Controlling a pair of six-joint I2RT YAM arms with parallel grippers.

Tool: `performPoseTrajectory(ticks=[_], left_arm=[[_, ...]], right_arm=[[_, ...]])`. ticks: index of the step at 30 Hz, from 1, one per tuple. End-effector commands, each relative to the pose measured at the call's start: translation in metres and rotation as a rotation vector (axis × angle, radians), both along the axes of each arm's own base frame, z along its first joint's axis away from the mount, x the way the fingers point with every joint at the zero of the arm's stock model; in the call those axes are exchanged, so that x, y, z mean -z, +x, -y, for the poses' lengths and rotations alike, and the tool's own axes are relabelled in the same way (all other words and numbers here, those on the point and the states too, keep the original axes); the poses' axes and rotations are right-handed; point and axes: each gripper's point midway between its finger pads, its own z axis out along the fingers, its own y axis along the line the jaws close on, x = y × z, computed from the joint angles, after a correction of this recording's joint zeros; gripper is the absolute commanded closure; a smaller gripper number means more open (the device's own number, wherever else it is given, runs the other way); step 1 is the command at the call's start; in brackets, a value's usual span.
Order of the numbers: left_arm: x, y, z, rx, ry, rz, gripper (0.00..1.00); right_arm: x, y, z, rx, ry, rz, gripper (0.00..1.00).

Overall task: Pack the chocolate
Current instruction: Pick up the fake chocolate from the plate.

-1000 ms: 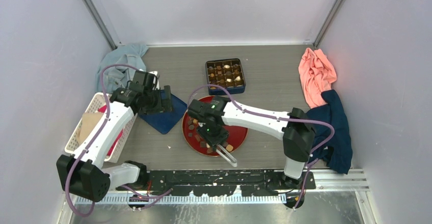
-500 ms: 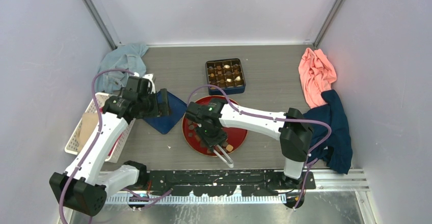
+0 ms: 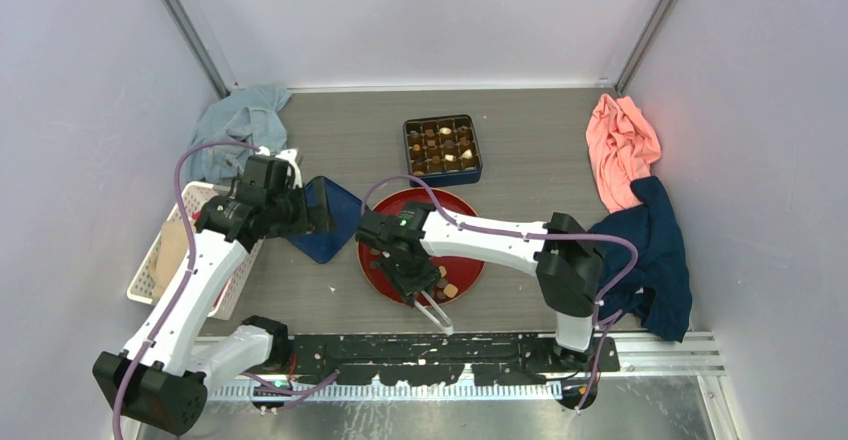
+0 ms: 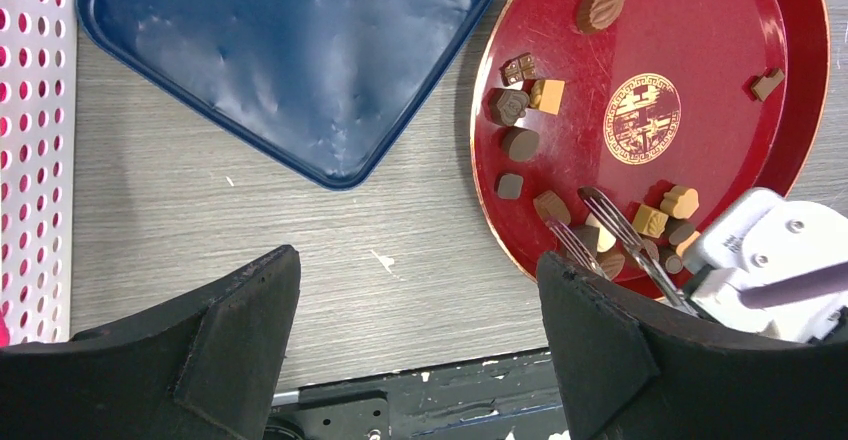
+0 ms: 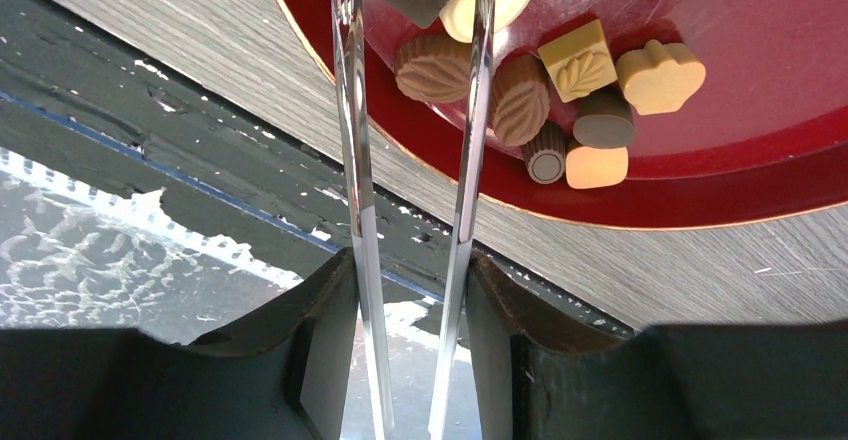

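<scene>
Red and glossy, the round plate [image 3: 470, 260] at the centre of the top view is seen to carry bite-size chocolate pieces [image 4: 520, 125] in dark brown, tan and cream, most bunched at its near rim. Thin steel tweezers [image 5: 467, 160] are clamped between the fingers of the right gripper [image 5: 410, 280], their tines set astride a tan ribbed piece in that bunch; whether anything is pinched cannot be told, the tips being cut off at the top of the right wrist view. The left gripper [image 4: 415, 280] is held wide open and empty over the grey wooden table [image 4: 300, 260] left of the plate. Above the plate in the top view, a dark blue square tin with compartments [image 3: 446, 176] is shown with pieces in many cells, and its flat blue lid [image 4: 300, 60] is laid at the plate's left. The packing is judged partly done: more than a dozen pieces are left to be moved, and the lid is not yet fitted.
</scene>
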Motion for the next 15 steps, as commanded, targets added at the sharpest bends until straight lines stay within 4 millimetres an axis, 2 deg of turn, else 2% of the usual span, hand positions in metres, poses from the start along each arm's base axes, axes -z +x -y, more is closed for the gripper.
performPoseTrajectory(ticks=[1,6,15], left_arm=[[-0.004,-0.002,-0.002,-0.014,-0.010,0.020,0.11],[-0.003,-0.003,-0.003,-0.014,-0.007,0.021,0.11],[-0.003,-0.007,-0.005,-0.019,-0.005,0.028,0.11]], right_arm=[[-0.003,0.003,-0.011,0.014,0.028,0.011,0.53],[0.005,0.001,-0.011,0.024,0.006,-0.003,0.53],[0.008,0.002,-0.017,0.016,0.004,-0.011,0.56]])
